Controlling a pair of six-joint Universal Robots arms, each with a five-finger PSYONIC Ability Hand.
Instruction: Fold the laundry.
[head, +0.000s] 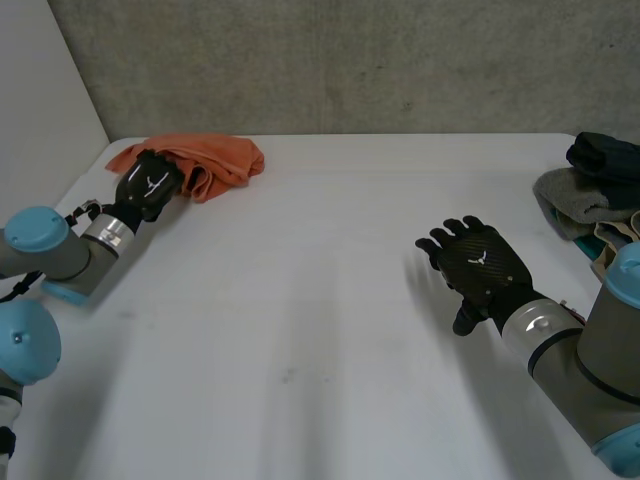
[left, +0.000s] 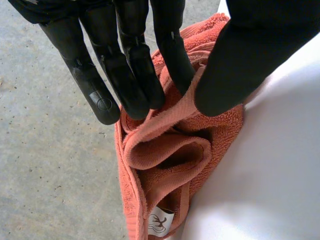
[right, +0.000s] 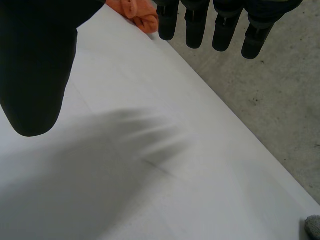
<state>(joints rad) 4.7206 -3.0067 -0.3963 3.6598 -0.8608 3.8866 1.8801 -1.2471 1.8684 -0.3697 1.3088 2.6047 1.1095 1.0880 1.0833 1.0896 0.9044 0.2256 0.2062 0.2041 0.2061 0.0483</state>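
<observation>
An orange towel (head: 215, 160) lies bunched at the table's far left corner, against the back edge. My left hand (head: 150, 185) grips its near left end. In the left wrist view its fingers (left: 130, 75) and thumb pinch a raised fold of the towel (left: 170, 155); a white label shows at the cloth's lower end. My right hand (head: 480, 265) hovers palm down over the right half of the white table (head: 320, 300), fingers spread and straight, holding nothing. From the right wrist, the towel (right: 137, 12) lies far off beyond its fingers (right: 195, 25).
A pile of dark, grey and tan clothes (head: 590, 190) sits at the table's right edge, behind my right arm. A concrete wall runs along the table's back edge.
</observation>
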